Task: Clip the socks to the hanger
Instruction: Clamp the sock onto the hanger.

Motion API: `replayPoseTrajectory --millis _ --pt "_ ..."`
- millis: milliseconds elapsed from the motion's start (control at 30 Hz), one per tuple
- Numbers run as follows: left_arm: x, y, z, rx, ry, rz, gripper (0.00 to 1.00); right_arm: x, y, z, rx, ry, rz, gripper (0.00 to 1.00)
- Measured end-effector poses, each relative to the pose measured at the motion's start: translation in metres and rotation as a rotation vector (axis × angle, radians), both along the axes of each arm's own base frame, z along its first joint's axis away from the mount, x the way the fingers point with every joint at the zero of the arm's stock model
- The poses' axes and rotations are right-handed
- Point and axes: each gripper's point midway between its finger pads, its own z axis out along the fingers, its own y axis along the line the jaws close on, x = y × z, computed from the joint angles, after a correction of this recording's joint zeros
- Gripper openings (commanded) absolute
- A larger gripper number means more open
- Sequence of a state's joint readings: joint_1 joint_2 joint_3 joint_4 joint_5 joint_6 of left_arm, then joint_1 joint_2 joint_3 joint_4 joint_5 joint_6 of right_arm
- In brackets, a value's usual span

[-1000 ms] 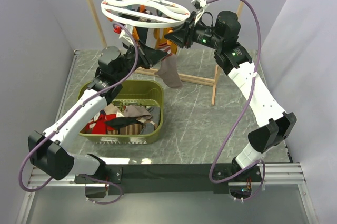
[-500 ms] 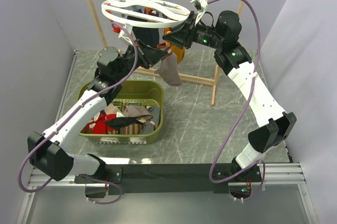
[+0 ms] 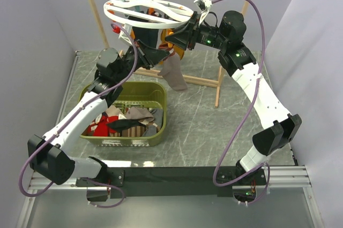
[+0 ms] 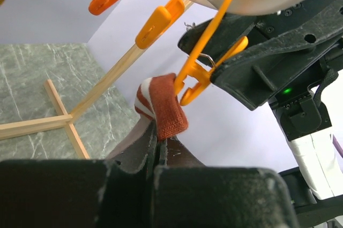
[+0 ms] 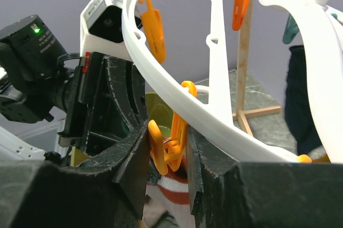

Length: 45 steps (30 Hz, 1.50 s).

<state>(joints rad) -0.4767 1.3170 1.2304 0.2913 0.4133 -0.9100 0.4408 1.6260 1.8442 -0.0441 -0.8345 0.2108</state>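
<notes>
Left gripper: closed tight on sock cuff, centre of left wrist view.
Right gripper: squeezing clip under hanger, lower centre of right wrist view.
Risk: I judge cuff not clearly inside clip mouth; early release drops sock.

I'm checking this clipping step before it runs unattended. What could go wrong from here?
1. The striped cuff of the sock sits beside the orange clip, not clearly inside its mouth. If the right gripper releases now, the clip may bite only an edge or nothing.
2. The left gripper pinches the sock just below the cuff, so it might slip out.
3. The hanger hangs from the rack; pushing could swing the clip away.
</notes>
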Motion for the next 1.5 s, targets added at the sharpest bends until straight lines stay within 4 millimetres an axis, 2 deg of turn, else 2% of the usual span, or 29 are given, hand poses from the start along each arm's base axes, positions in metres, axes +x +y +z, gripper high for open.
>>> replayPoseTrajectory --millis 467,533,567,1067,1333,1500 --pt "0.000 0.004 0.003 -0.033 0.026 -0.008 0.01 0.000 0.004 0.000 0.008 0.017 0.027 0.00" --pt "-0.002 0.005 0.003 -0.037 0.025 -0.012 0.01 0.000 0.004 -0.001 0.007 0.019 0.028 0.05" --pt "-0.003 0.005 0.004 -0.038 0.024 -0.014 0.01 0.000 0.004 -0.001 0.007 0.020 0.030 0.12" --pt "-0.005 0.005 0.006 -0.042 0.010 -0.019 0.01 -0.001 0.009 -0.004 0.017 0.059 0.071 0.51" --pt "-0.005 0.005 0.006 -0.042 0.011 -0.019 0.01 -0.005 0.011 -0.004 0.017 0.060 0.098 0.60" --pt "-0.005 0.005 0.005 -0.041 0.013 -0.018 0.01 -0.006 0.011 0.000 0.035 0.076 0.103 0.61"
